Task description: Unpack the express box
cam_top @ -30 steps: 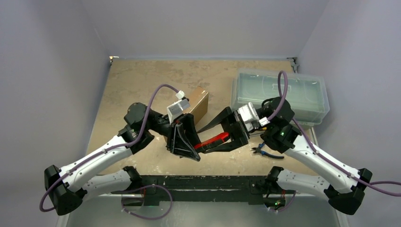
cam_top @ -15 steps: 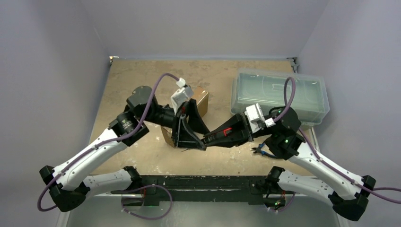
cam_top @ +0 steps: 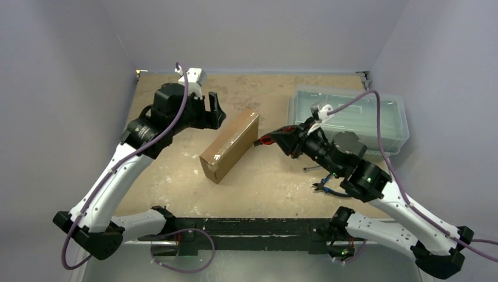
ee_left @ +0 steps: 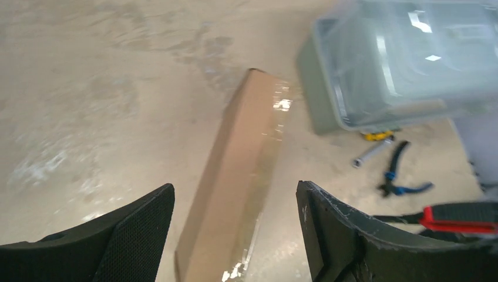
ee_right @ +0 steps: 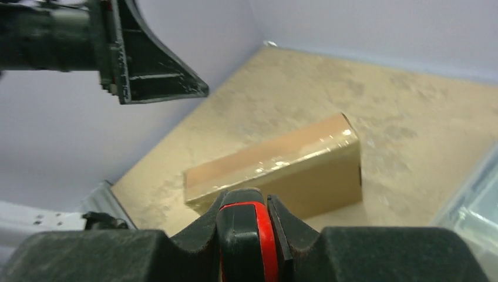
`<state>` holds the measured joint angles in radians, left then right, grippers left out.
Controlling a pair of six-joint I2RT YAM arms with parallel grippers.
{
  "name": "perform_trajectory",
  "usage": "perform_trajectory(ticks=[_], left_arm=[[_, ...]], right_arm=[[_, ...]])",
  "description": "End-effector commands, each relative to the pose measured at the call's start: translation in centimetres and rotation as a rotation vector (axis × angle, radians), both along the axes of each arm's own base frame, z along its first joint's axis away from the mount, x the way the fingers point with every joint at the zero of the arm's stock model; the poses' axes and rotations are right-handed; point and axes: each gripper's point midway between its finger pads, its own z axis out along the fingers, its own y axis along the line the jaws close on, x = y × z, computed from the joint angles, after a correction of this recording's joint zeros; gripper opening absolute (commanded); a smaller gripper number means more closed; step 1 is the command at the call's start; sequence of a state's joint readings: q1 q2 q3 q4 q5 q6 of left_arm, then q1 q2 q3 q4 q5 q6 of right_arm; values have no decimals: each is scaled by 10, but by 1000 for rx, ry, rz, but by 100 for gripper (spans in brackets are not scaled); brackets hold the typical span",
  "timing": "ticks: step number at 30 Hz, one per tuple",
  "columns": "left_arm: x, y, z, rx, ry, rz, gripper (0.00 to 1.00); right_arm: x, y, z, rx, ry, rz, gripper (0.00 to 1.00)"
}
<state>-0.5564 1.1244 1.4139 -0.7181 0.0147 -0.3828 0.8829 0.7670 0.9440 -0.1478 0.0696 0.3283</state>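
Note:
The express box point(cam_top: 230, 145), brown cardboard and closed, stands on a long narrow side at the table's middle, with shiny clear tape along its top edge point(ee_left: 258, 158). My left gripper point(cam_top: 216, 111) hangs open above and behind the box's far left, nothing between its fingers point(ee_left: 235, 194). My right gripper point(cam_top: 276, 140) is shut on a red-and-black tool point(ee_right: 249, 226), whose tip points at the box's right end from a short way off. The box point(ee_right: 282, 170) fills the middle of the right wrist view; the left gripper's fingers point(ee_right: 147, 64) show at the top left there.
A clear plastic lidded bin point(cam_top: 352, 117) stands at the back right point(ee_left: 405, 59). Blue-handled pliers point(cam_top: 329, 189) and a small metal wrench point(cam_top: 311, 168) lie in front of it. Something yellow point(ee_left: 376, 135) peeks from under the bin. Walls enclose the table.
My left gripper has opened, let go of the box and moved toward the back left. My right gripper has closed on the red tool and drawn back to the right.

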Motion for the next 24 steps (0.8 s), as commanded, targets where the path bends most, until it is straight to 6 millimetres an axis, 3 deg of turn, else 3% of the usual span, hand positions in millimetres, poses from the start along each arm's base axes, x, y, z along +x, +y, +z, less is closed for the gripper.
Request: perform_trajectory(ticks=[1,4,7,13,19,24], left_arm=[[40,36,-19,115,42,297,75],[62,19,-40,171,84,243,76],[76,18,-67,252,117,200,76],[87,54,-94,161,169,223,77],[73,86,-110,17,227,320,73],[39,130,-130,-13,364,505,70]], right_arm=[[19,-10,-19,-48,162,-180,0],[12,0,-17,-27,168,-169,0],[1,20,-15,-29,166,-125,0],[-33,72,-7,21,121,-9,0],[-35,115,9,10,101,19,0],[-41,143,17,-29,6,63,0]])
